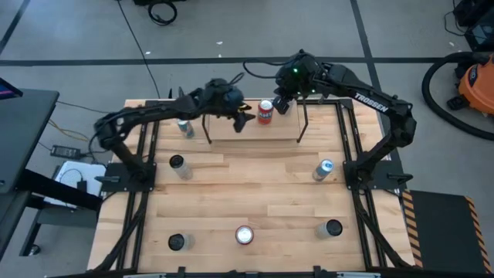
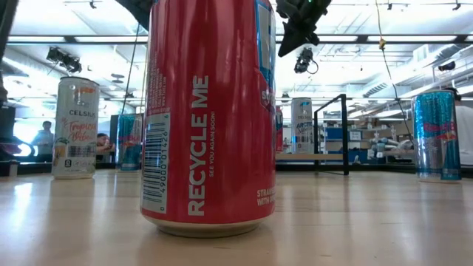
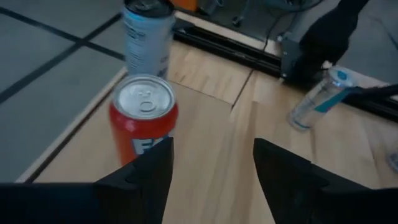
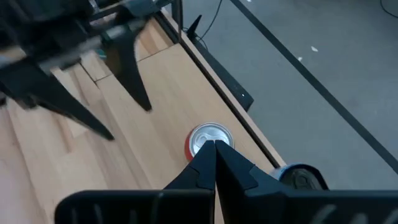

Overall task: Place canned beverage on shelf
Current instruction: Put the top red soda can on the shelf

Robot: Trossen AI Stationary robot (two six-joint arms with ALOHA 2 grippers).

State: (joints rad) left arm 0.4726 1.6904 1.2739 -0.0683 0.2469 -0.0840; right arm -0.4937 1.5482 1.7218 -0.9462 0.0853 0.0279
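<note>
A red can (image 1: 265, 112) stands upright on its base around the middle of the shelf (image 1: 255, 133), a low light-wood board between thin black uprights (image 1: 301, 127). My left gripper (image 1: 245, 118) is open just to the can's left. In the left wrist view the can (image 3: 143, 115) shows beside one finger, outside the gap of the gripper (image 3: 211, 168). My right gripper (image 1: 281, 103) is shut and hovers just to the right of the can. In the right wrist view its closed tips (image 4: 214, 149) show over the can's silver top (image 4: 208, 138).
Other cans stand about the table: a blue-white one (image 1: 185, 127) left of the shelf, one (image 1: 179, 164) at mid left, a blue one (image 1: 323, 170) at mid right, and three near the front edge, among them a red can (image 1: 244, 234). Black rails (image 1: 349, 139) run along both sides.
</note>
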